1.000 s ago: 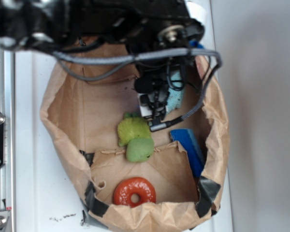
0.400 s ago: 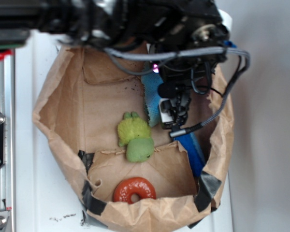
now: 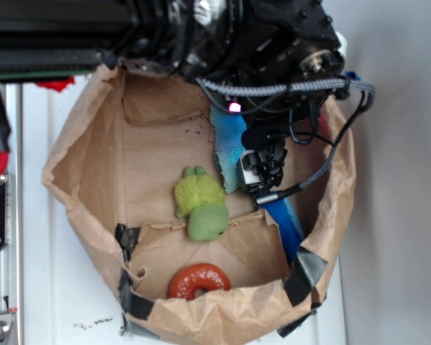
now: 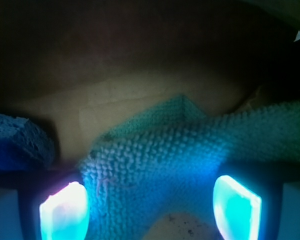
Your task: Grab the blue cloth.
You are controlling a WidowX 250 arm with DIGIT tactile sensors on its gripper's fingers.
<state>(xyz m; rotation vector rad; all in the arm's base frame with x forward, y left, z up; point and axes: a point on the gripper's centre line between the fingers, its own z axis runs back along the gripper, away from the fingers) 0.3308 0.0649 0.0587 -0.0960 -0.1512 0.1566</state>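
The blue cloth (image 3: 228, 140) is a pale aqua fuzzy rag lying on the floor of the brown paper bag (image 3: 79, 194), partly under the arm. In the exterior view my gripper (image 3: 263, 172) hangs just right of the cloth's lower end. From the wrist, the cloth (image 4: 155, 160) fills the space between my two glowing fingertips (image 4: 63, 211), and its folded edge reaches nearly to the left one. My gripper (image 4: 150, 209) is open, its jaws wide apart and straddling the cloth. Bare bag floor shows below the fold.
A dark blue sponge (image 3: 286, 223) leans on the bag's right wall and shows as the sponge (image 4: 15, 142) at the wrist view's left. A green plush toy (image 3: 201, 205) lies mid-bag and a red ring (image 3: 199, 280) at the front. The bag's walls close in on all sides.
The arm has shifted right and uncovered the cloth's left part. The bag's right rim has moved outward with it. The toy, ring and sponge stay put.
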